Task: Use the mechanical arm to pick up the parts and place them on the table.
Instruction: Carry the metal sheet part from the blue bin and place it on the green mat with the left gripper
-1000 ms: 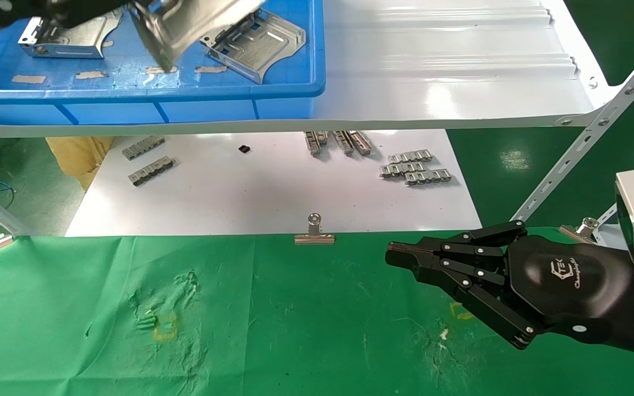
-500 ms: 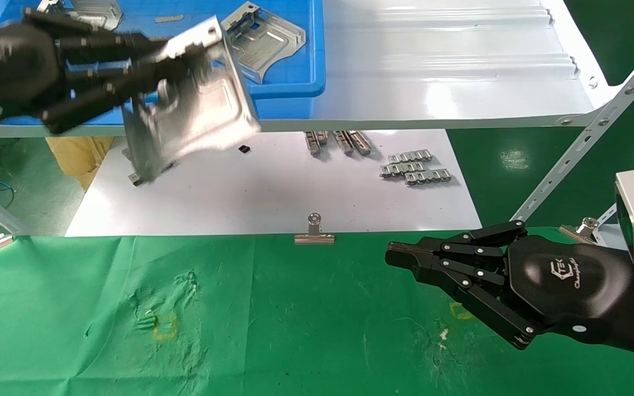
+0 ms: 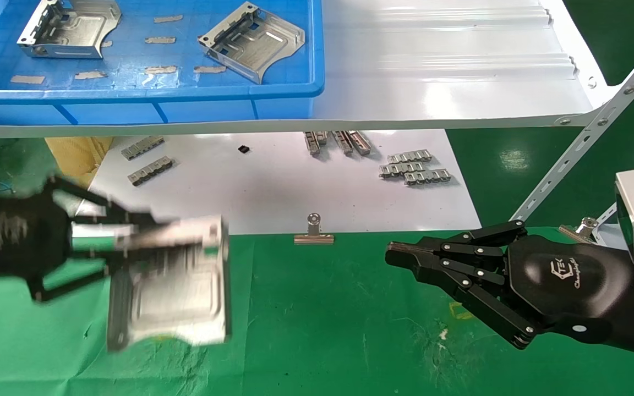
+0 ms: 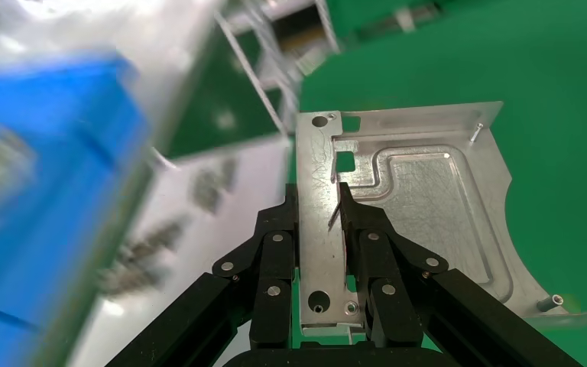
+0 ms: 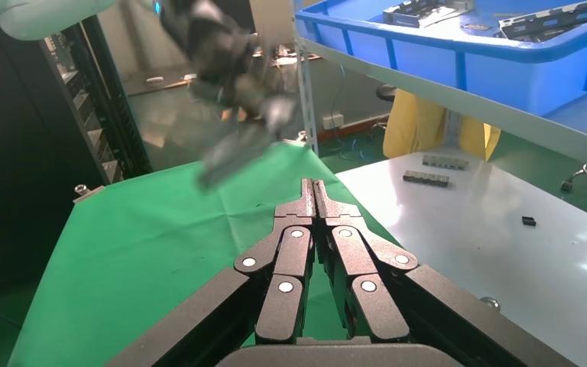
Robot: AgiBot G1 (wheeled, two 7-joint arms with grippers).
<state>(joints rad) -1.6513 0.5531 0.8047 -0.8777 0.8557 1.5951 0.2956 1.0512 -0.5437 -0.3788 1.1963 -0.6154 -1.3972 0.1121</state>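
My left gripper is shut on the side wall of a silver bracket and holds it above the left part of the green table. In the left wrist view the bracket sits clamped between the black fingers, its curved cut-out edge away from them. Two more brackets lie in the blue tray on the shelf, one at the left, one at the right. My right gripper is shut and empty, low over the table's right side; its closed tips show in the right wrist view.
A white sheet behind the cloth carries several grey clip strips and a small black piece. A silver binder clip pins the cloth's far edge. A white shelf with a slotted metal brace overhangs the sheet.
My left gripper has carried the bracket out of the blue tray, down and toward me, to just above the green cloth. The right arm has not moved.
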